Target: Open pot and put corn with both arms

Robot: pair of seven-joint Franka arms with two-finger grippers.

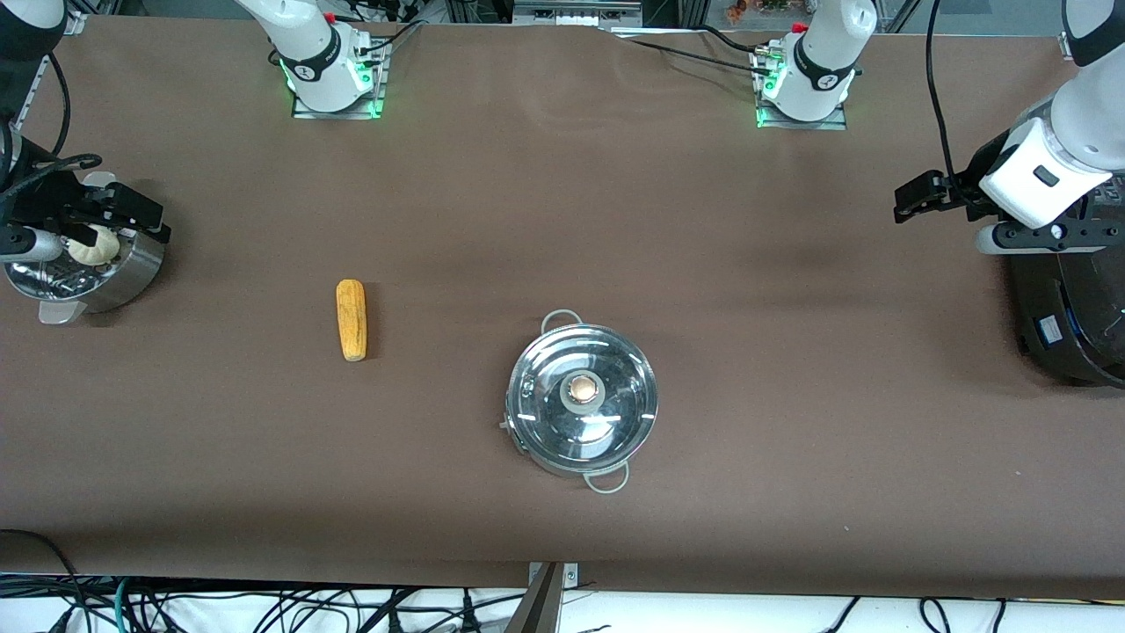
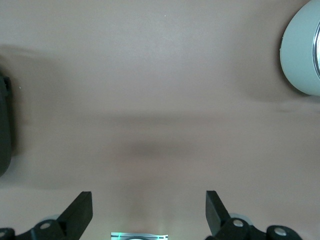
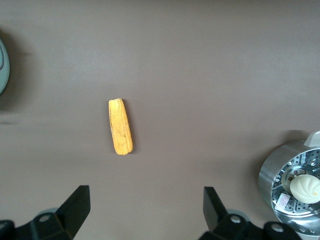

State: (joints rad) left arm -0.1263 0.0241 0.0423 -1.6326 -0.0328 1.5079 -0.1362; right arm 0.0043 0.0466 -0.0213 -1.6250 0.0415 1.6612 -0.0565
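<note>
1. Front view had the pot (image 1: 581,400) sitting lid on, down around 6 o'clock on the table (image 1: 562,220).
2. The corn (image 1: 352,320) lay loose at roughly 10 o'clock from the pot, well apart from it.
3. Left gripper (image 2: 149,212) hung spread wide and empty over the table by the black cooker (image 1: 1077,308).
4. Right gripper (image 3: 146,210) was spread too, above the steamer (image 1: 83,272) with its bun (image 1: 95,244).

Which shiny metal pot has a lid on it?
The pot mid-table, with the copper-coloured knob. The steamer under the right claw is open, holding a bun.
</note>
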